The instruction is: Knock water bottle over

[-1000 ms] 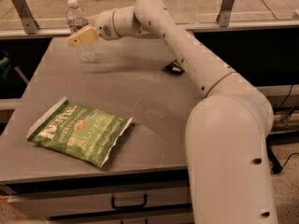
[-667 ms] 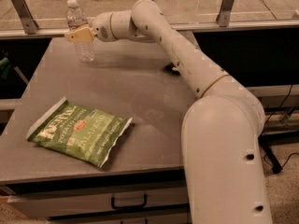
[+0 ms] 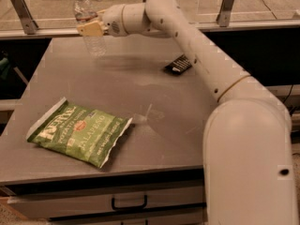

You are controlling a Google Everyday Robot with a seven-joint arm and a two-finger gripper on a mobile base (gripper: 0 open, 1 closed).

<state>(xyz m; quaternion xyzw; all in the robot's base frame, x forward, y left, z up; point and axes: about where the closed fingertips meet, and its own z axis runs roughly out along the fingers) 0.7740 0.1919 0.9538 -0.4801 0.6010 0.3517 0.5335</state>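
Water bottle (image 3: 95, 45) is held just above the table (image 3: 140, 97), far left, near the rear edge. Gripper (image 3: 91, 29) is at the bottle's upper part, its arm reaching in from the right. Chip bag (image 3: 79, 136) lies flat, front left. Small packet (image 3: 178, 64) lies toward the rear right, well apart from both.

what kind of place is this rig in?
Probably an office break area or lab mock-up: grey counter with drawers, glass railing behind, chip bag. The gripper is at the water bottle at the far edge.
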